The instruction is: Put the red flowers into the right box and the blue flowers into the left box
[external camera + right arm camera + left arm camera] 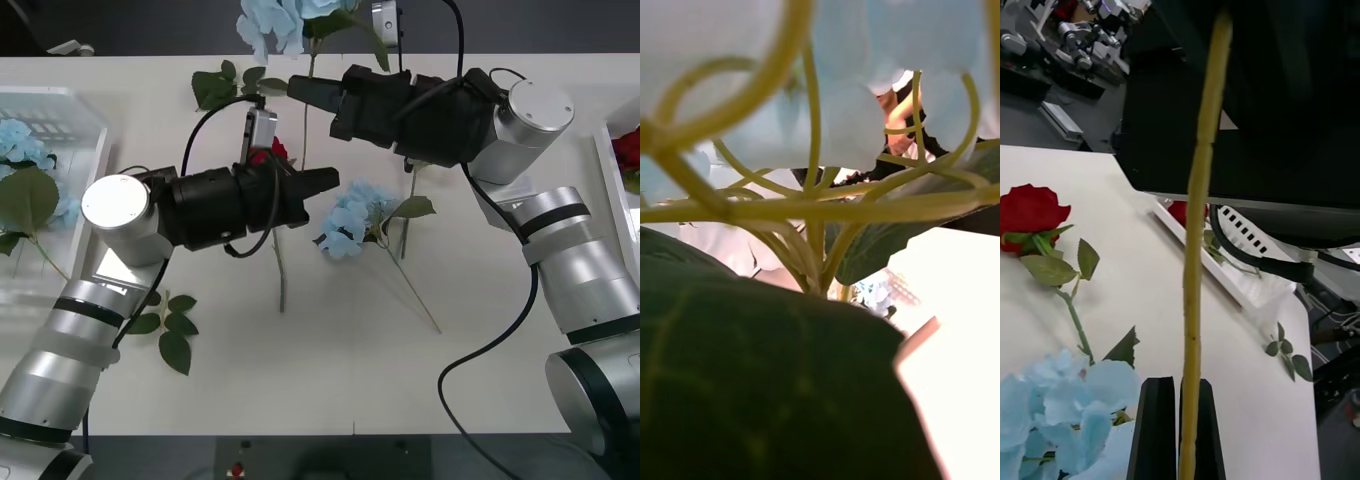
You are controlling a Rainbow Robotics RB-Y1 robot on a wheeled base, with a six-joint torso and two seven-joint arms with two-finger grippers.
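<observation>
Beside the table's middle blue hydrangea point(350, 222), our left gripper point(1180, 431) pinched a thin stem point(1196, 225); the right gripper's point(300, 88) state we couldn't tell. Colliding arms risked dislodging it.

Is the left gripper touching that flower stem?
Touching. In the left wrist view the left gripper's two black fingers are closed on the thin yellowish-green stem running between them.
</observation>
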